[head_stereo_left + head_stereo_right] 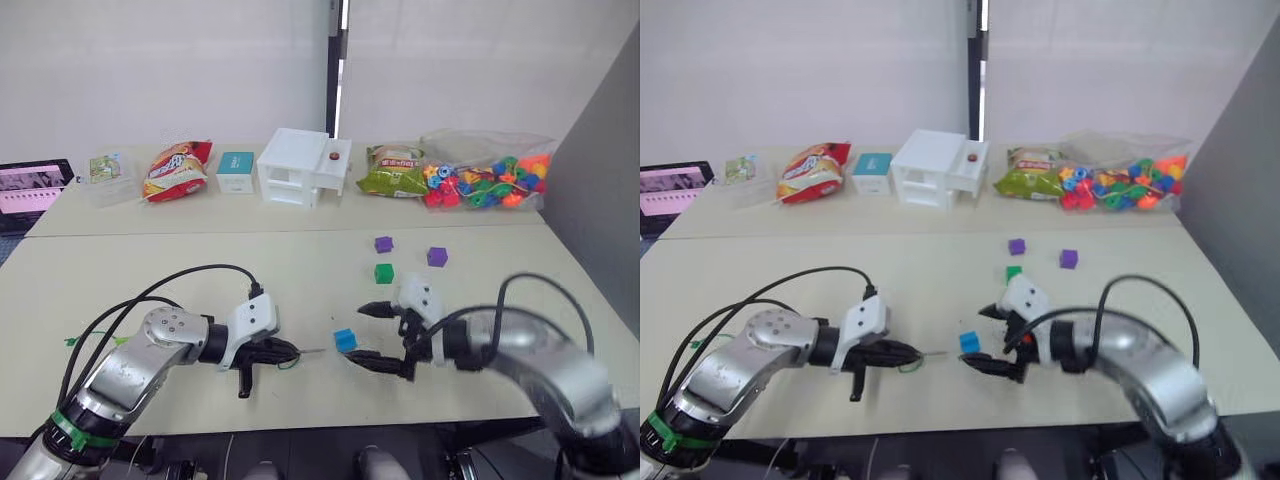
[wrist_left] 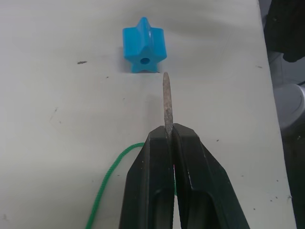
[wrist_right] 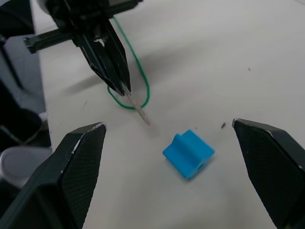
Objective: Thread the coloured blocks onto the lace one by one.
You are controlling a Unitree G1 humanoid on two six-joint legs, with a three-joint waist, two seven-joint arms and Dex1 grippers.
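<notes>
My left gripper is shut on the stiff tip of the green lace, which points at the hole in a blue flower-shaped block a short way ahead. The lace curls in a loop behind the left gripper. My right gripper is open, one finger on each side of the blue block, which lies on the table untouched. Farther back sit a dark green cube and two purple cubes.
Along the far table stand a clear bag of mixed beads, a white box, a teal box, two snack bags and a laptop. The table's front edge runs just below both grippers.
</notes>
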